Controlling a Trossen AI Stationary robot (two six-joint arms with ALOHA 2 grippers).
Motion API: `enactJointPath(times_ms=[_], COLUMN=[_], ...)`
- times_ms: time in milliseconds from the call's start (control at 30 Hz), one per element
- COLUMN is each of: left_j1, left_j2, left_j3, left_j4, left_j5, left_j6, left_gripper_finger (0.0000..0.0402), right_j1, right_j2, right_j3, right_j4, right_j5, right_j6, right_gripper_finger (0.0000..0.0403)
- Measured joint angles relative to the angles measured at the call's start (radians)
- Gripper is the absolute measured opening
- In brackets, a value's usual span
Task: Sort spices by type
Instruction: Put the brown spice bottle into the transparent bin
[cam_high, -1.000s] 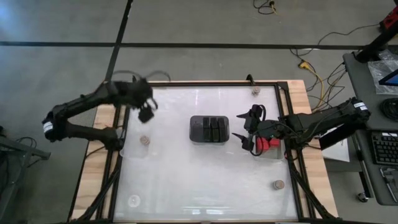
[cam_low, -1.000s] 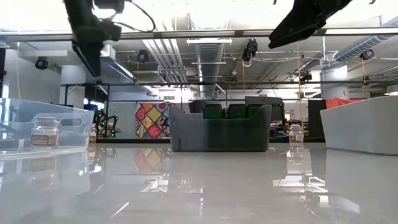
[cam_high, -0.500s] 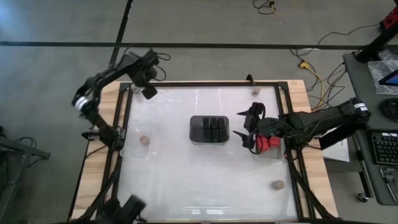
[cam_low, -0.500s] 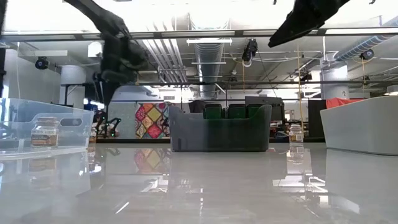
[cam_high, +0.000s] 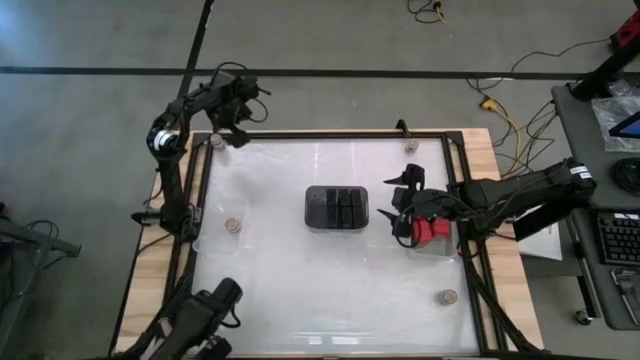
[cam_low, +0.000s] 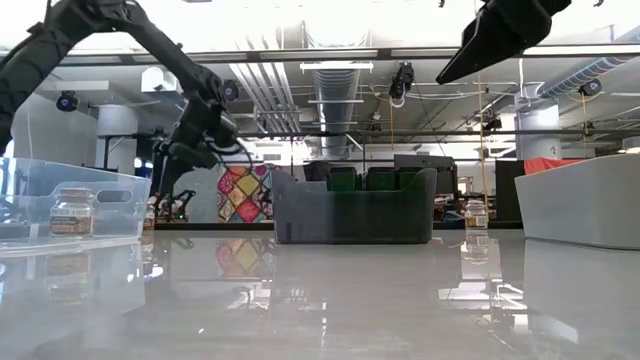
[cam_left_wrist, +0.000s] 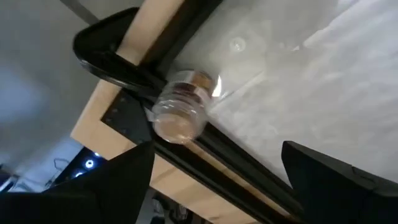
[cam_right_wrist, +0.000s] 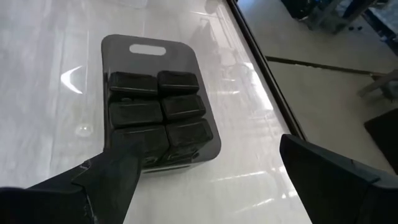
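Taking the dark tray (cam_high: 337, 207) at the middle of the table (cam_high: 300, 290) as the mark, one tan-topped jar (cam_high: 446, 296) stands nearer and to its right, another jar (cam_high: 232, 225) sits in a clear tray (cam_low: 70, 205) to its left, and six dark grey-black blocks (cam_right_wrist: 155, 109) fill it. Just right of it the right pincer (cam_high: 398, 208) hangs wide and empty, with red blocks (cam_high: 431, 232) beside. Farthest, at the far-left corner, the left pincer (cam_high: 228, 128) is spread wide over a third jar (cam_left_wrist: 180, 112), not gripping it.

A tray (cam_high: 314, 206) holding blocks (cam_right_wrist: 155, 106) sits at the middle of my tabletop (cam_high: 300, 290). My left gripper (cam_high: 232, 128) hangs over the far left corner jar (cam_left_wrist: 180, 112); my right gripper (cam_high: 398, 200) hovers right of the tray, beside another block (cam_high: 430, 233).
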Motion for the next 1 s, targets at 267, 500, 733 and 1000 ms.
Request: enactJointPath(times_ms=[267, 500, 733, 1000], left_j1=[0.024, 0.046, 0.051, 0.026], left_j2=[0.140, 0.233, 0.253, 0.253], left_j3=[0.100, 0.156, 0.161, 0.117], left_j4=[-0.077, -0.138, -0.136, -0.136], left_j5=[-0.117, -0.201, -0.228, -0.269], left_j6=[0.000, -0.008, 0.002, 0.033], left_gripper_finger=[0.0338, 0.0329, 0.0327, 0.0326], right_j1=[0.000, 0.000, -0.001, -0.002], right_j2=[0.000, 0.000, 0.000, 0.000], right_j3=[-0.001, -0.001, -0.002, -0.002], right_j4=[-0.003, -0.005, -0.005, -0.006], right_j5=[0.001, 0.001, 0.001, 0.001], right_j6=[-0.004, -0.001, -0.007, -0.009], right_gripper_finger=[0.0366, 0.0366, 0.0366, 0.0366])
